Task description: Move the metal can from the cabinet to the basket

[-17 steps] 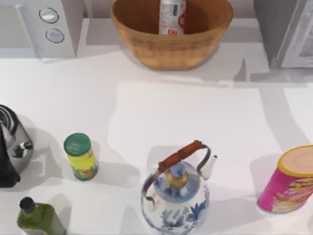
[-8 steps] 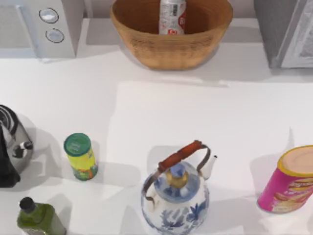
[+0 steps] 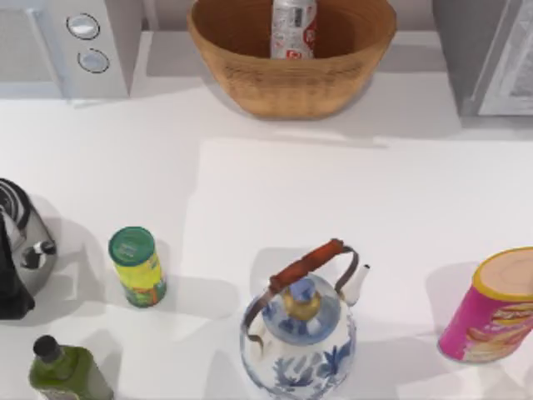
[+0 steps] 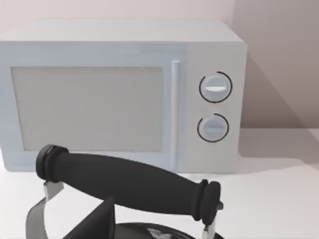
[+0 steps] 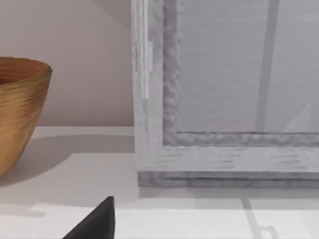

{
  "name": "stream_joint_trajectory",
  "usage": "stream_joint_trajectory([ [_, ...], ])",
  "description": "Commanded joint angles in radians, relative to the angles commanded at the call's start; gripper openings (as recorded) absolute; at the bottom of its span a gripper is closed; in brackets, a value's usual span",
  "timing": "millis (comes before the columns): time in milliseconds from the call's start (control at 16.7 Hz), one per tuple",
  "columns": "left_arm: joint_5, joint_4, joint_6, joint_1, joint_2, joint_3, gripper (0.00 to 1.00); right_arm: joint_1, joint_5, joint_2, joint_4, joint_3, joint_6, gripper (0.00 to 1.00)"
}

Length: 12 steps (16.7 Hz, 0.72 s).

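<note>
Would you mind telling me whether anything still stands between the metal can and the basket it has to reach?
Nothing does: the metal can already stands upright inside the basket, at the table's far edge, with the cabinet off to its right.

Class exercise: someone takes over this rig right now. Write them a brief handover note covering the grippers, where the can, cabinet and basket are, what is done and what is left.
Grippers: neither is holding anything belonging to the job.
Metal can: standing upright inside the basket, at the table's far edge, centre.
Cabinet: far right corner, right of the basket; its framed door panel faces the right wrist camera.
Done: the can is in the basket.
Left: apparently nothing; just confirm both arms are parked.
</note>
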Motion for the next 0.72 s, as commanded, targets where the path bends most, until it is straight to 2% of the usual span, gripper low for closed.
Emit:
stream_joint_trajectory([
  [180,0.0,0.0,0.0,0.0,0.0,0.0,1.0,0.002,0.001,0.005,0.002,0.002,0.0,1.0],
  [360,0.0,0.0,0.0,0.0,0.0,0.0,1.0,-0.05,-0.056,0.069,0.066,0.026,0.0,1.0],
  [720,0.0,0.0,0.0,0.0,0.0,0.0,1.0,-0.323,-0.333,0.465,0.394,0.128,0.0,1.0],
])
